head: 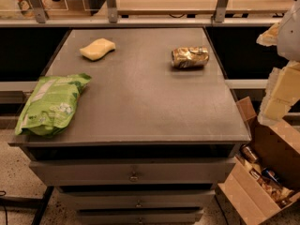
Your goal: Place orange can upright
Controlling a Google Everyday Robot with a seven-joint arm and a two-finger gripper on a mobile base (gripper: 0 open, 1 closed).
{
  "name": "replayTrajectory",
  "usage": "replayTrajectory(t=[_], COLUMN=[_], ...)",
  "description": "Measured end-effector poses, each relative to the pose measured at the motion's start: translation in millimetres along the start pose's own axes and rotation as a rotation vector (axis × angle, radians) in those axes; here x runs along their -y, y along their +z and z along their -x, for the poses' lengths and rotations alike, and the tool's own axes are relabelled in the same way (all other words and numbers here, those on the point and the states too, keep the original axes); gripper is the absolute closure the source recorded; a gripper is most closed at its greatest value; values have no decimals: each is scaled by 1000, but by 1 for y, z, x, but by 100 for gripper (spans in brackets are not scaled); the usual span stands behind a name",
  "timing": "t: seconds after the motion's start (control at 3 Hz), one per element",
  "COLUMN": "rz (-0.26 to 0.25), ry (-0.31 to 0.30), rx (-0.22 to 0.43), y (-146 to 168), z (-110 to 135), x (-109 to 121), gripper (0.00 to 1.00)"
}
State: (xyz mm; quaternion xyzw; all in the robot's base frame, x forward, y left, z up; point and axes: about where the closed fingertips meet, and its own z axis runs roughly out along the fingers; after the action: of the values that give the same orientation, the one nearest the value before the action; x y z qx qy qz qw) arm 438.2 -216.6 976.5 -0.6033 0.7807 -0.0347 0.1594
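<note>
Where the wide grey tabletop (140, 102) fills most of the view, a stack of drawers (133, 175) sits below its front edge. To its right, on the floor, stands an open cardboard box (239, 196) with a few drink cans (249, 153) inside it. A green bag (51, 104) lies on the tabletop's front left corner, hanging slightly past the left edge. At the right border of the view the robot's pale gripper (277, 97) hangs off the table's right side, above the box and well apart from everything on the top; whether it is spread or closed I cannot tell. A yellow sponge (97, 48) lies flat at the far left. The orange can (190, 57) lies on its side at the far right of the tabletop, near the right edge, its length running left to right, touching nothing else.
</note>
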Motion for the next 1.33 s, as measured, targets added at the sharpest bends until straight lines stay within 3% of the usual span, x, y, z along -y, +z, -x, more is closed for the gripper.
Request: replayTrajectory(t=[0.67,1.0,1.33], rz=[6,-14,-72], ry=[-21,-81,-170], rx=[27,29,-11], y=[3,16,34], z=[4,22,49], x=[1,27,75], gripper=[0,0,0])
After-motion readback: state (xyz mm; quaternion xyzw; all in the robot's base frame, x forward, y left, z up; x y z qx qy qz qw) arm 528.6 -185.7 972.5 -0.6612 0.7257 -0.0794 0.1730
